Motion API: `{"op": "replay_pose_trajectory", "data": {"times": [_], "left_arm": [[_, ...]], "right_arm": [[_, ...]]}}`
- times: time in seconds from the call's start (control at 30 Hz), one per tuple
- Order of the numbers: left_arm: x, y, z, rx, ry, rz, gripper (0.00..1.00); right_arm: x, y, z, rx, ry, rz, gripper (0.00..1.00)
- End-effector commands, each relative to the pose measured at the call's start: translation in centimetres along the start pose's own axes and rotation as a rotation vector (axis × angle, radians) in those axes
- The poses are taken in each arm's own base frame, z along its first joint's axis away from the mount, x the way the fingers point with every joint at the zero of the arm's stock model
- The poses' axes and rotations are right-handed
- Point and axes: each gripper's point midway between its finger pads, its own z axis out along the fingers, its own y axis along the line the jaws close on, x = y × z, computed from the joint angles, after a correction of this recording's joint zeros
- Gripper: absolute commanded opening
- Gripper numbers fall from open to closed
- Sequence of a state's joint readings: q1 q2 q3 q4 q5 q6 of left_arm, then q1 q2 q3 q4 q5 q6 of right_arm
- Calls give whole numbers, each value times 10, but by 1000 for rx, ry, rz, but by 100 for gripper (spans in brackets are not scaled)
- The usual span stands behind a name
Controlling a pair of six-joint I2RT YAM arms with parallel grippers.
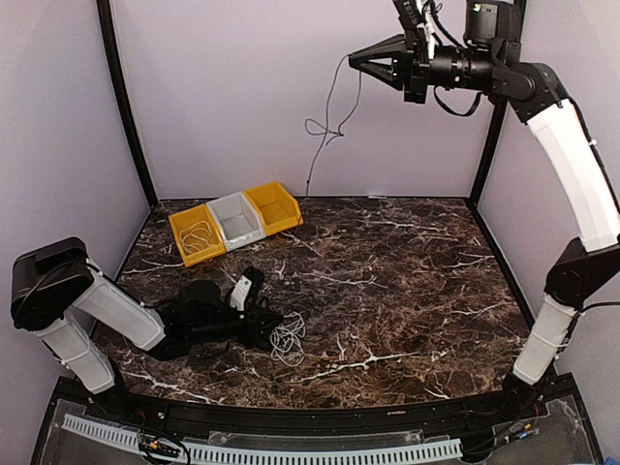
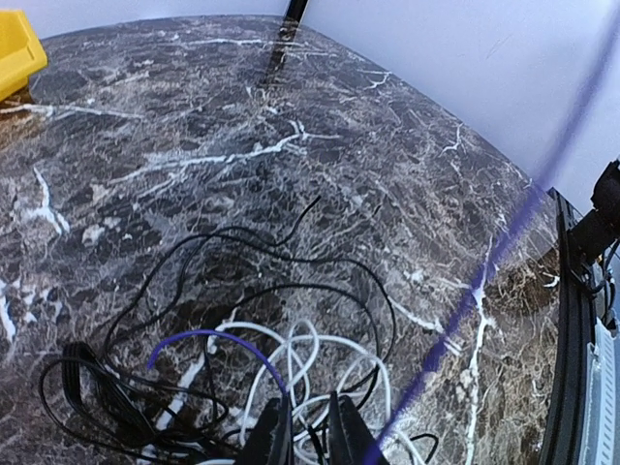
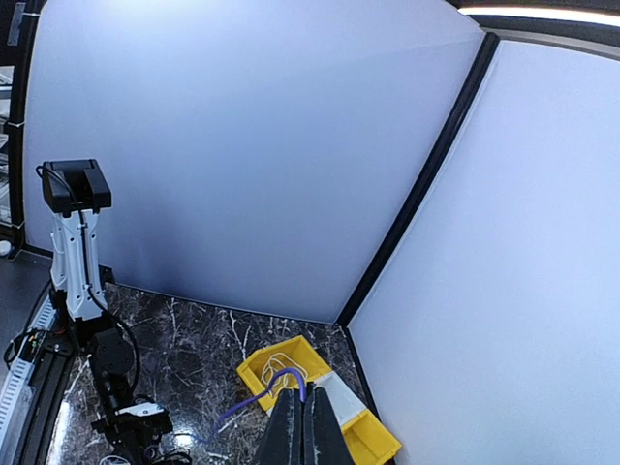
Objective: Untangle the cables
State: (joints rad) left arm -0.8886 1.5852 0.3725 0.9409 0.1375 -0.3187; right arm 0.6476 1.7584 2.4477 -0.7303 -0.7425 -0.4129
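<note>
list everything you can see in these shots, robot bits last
tangle of cables: one, white and black strands, near-left part of the table
purple cable: one, runs from the tangle up to the right gripper
white cable coil: one, inside the left yellow bin
yellow bins: two, back left of the table, either side of the white bin
white bin: one, in the middle of the row, nothing in it
table: one, dark brown marble with white veins
walls: pale lilac-grey, around the table
arms: two, white and black, left low, right high
left gripper: black, down in the tangle, fingers close together
right gripper: black, high at the back, shut on the purple cable
</note>
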Motion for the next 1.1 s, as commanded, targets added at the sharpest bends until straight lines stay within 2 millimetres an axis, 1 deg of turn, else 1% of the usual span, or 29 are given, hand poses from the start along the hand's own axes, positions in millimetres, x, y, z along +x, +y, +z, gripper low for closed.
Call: {"op": "replay_pose_trajectory", "data": {"times": [0.0,0.13,0.17,0.3,0.37,0.4,0.43,0.47,0.5,0.57,0.6,0.63,0.7,0.77,0.8,0.83,0.87,0.9,0.93,0.97,1.07], "left_arm": [[12,2,4,-3,32,-35,17],[17,0,3,-7,52,-39,20],[18,-1,3,-5,53,-38,22],[5,-9,-2,3,27,-20,29],[-8,-16,-7,10,3,-1,34],[-19,-21,-12,17,-19,6,37],[-26,-23,-15,18,-34,16,38],[-39,-27,-21,21,-60,23,41],[-46,-29,-25,20,-75,33,42],[-71,-35,-38,14,-131,55,45],[-76,-34,-41,-3,-132,60,47],[-87,-37,-48,-5,-161,77,47],[-103,-39,-56,-23,-186,97,51],[-119,-37,-63,-63,-214,110,56],[-132,-37,-66,-83,-244,110,58],[-137,-36,-67,-95,-251,104,63],[-149,-38,-69,-104,-275,100,65],[-152,-38,-67,-107,-273,100,67],[-162,-42,-67,-100,-291,100,68],[-168,-45,-63,-93,-300,100,68],[-179,-53,-51,-55,-316,88,68]], "right_arm": [[-38,-9,-36,73,-70,-69,0],[-18,-6,-32,60,-32,-38,0],[-13,-4,-30,49,-25,-28,0],[25,2,-20,21,34,44,0],[49,7,-15,5,72,83,0],[61,10,-13,-5,91,103,0],[73,14,-11,-15,109,123,0],[83,18,-10,-24,124,141,0],[93,22,-9,-33,137,159,0],[116,32,-6,-58,168,205,0],[122,35,-5,-64,175,217,0],[130,38,-5,-70,184,232,0],[141,44,-3,-84,193,255,0],[152,49,-1,-98,201,281,0],[157,51,0,-104,203,296,0],[162,53,1,-110,203,305,0],[167,55,3,-115,205,318,0],[172,57,4,-119,207,331,0],[177,59,5,-124,209,341,0],[183,61,6,-128,214,350,0],[202,67,11,-136,234,376,0]]}}
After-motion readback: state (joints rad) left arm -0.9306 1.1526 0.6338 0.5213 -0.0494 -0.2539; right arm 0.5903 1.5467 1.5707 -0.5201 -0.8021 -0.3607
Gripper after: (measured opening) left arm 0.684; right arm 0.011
